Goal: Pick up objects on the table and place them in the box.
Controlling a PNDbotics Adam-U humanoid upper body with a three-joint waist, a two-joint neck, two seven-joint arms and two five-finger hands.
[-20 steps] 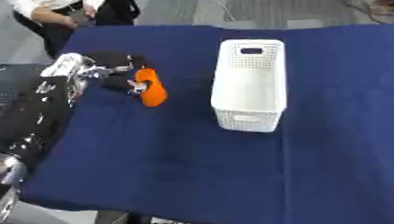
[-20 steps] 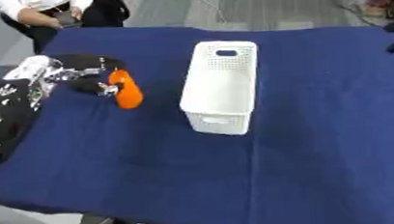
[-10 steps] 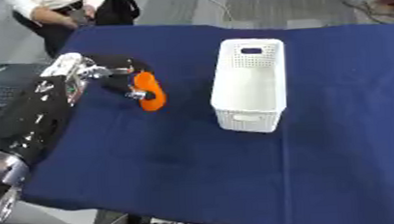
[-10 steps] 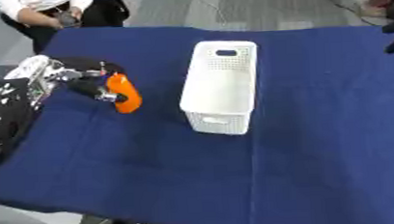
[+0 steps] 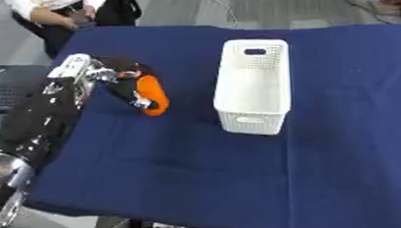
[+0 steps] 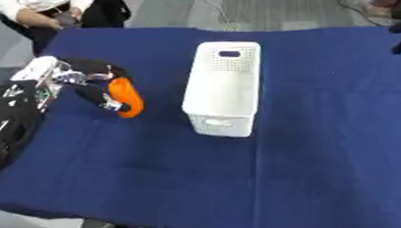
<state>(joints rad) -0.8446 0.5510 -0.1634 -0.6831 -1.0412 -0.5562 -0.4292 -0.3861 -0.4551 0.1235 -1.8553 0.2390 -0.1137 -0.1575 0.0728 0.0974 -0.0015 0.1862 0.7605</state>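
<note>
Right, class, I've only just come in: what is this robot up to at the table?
The robot's left hand is curled around an orange object at the left of the blue-covered table. A white box stands upright near the middle, to the right of the hand, and looks empty from here. The orange object is not yet in it. The right hand is only just in view at the right edge.
</note>
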